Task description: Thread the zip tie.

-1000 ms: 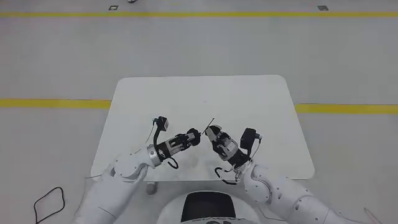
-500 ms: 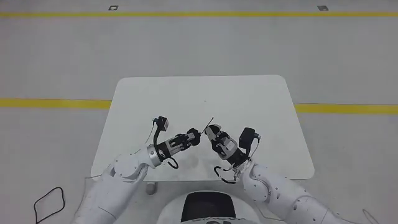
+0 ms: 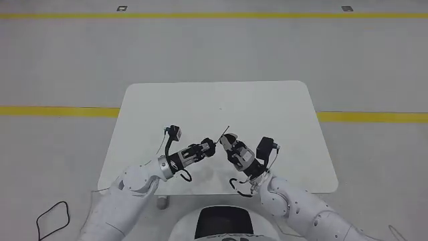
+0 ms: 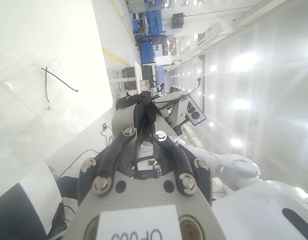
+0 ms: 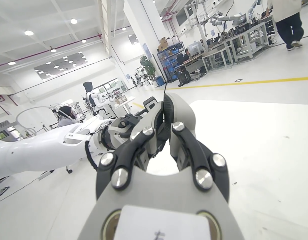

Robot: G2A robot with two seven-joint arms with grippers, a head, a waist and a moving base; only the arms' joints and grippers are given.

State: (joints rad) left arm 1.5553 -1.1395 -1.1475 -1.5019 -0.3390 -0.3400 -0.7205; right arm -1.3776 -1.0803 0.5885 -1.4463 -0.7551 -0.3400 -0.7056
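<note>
Zip tie (image 3: 225, 132): a thin black strip held up off the counter (image 3: 267, 100), caught between the two tools where they meet. In the top view this meeting point sits roughly over the middle of the counter, well back from its front edge. The tie's free end sticks out of the grip as a short straight tail slanting toward 1 o'clock.

The left tool (image 3: 213, 144) comes in from about 7 o'clock. Its fingers are pressed together, and in the left wrist view a thin black strand runs down between them, so it is pinching the zip tie. The right tool (image 3: 225, 142) comes in from about 5 o'clock. Its dark pads are also pressed tight on the tie, and in the right wrist view the strip rises straight out from between the fingertips. The two sets of fingertips are just beside each other, tip to tip. Whether they actually touch cannot be told.

Away from the tools, a clear plastic sheet (image 4: 57, 64) lies flat on the counter. On it rest two thin black ties (image 4: 60, 80), crossed near one end. One of them runs partly off the sheet's edge onto the bare counter. The sheet is well apart from both tools.

The counter is white with rounded corners. Around it is pale floor crossed by a yellow line (image 3: 60, 111) at mid-counter level and another farther off toward 12 o'clock.
</note>
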